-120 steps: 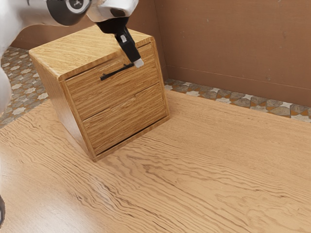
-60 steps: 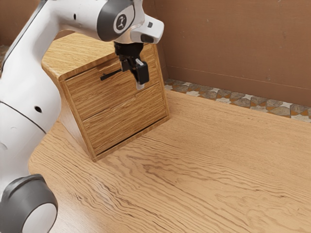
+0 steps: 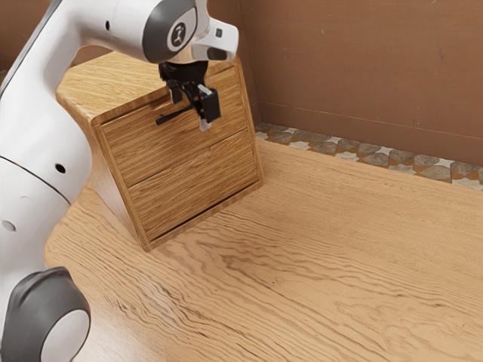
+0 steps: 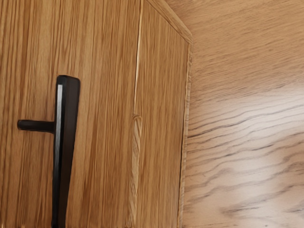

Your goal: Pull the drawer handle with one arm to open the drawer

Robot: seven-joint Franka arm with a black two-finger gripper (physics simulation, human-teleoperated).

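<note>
- Exterior view: the gripper is at the front of the cabinet, level with the top drawer.
- The jaws stand apart with nothing clamped between them, so they read as open.
- The drawer handle, a black bar, runs from the jaws toward the exterior view's left. Its near end is right at the jaws. Contact can't be confirmed.
- The top drawer front sits flush with the cabinet frame, so it's shut. The lower drawer below the jaws is flush too.
- The table in front of the cabinet gives room to pull.
- Wrist view: the drawer handle lies close ahead of the hand but off to one side of its centre line. One mounting post is visible.
- The seam between the top drawer and the lower drawer is tight, with no gap opened. The table is beyond it.
- Progress, as judged: the approach is nearly done, but there's no grasp and no pull yet. What's left is to centre the jaws over the bar, close on it, then draw straight out from the cabinet front.
</note>
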